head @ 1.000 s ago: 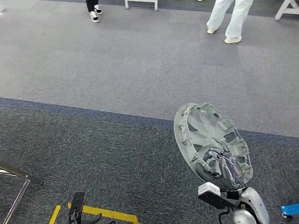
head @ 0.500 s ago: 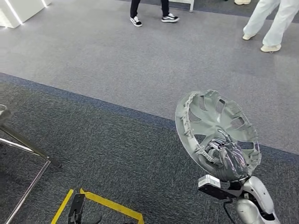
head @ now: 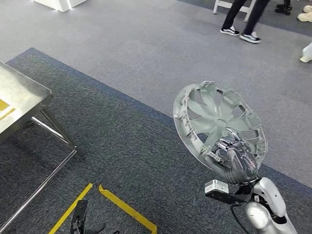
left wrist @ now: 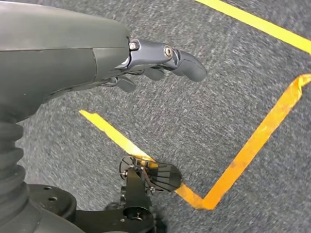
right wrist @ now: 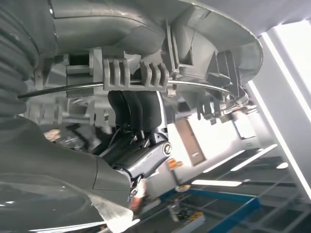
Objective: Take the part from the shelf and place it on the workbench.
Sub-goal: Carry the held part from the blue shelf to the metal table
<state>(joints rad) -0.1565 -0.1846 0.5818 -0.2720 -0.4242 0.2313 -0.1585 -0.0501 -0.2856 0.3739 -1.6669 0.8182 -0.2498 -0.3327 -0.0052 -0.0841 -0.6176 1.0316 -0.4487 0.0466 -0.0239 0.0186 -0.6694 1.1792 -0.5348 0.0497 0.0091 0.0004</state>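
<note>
Right fingers (right wrist: pixel 133 109): curled dark around the rim of the part (head: pixel 217 122), pinching it hard; seen close in the right wrist view, hooked past the wire ring and the ribbed clips.
Right hand (head: pixel 235 161): clamped at the disc's 6 o'clock edge in the head view, silver forearm coming up from 5 o'clock.
Part: grey wheel cover, off the shelf already, carried tilted with its hollow ribbed side up, at 4 o'clock of the head view, above the dark carpet (head: pixel 121 146).
Left fingers (left wrist: pixel 185 60): stretched out loosely, a little apart, pinching nothing; hanging over the yellow floor tape (left wrist: pixel 253 141).
Left hand (left wrist: pixel 154 60): idle, low at the side.
Workbench (head: pixel 22 97): shiny metal top on thin legs, at 9 o'clock of the head view, well apart from the part.
Step in hand: carry to the bench, judged roughly halfway through the task.
Doing it well: keep the pinch firm, since a single rim hold on a wide disc invites swinging; approach squarely, then level the disc before lowering it onto the top.
Risk: rim slipping through the fingers, or the far edge clipping the bench corner.
Head view's extra: bench, tape and a person's dark legs and shoes (head: pixel 239 22) at 1 o'clock.
Right wrist view's extra: the actual grip under the rim.
Left wrist view's extra: proof of an empty left hand.
</note>
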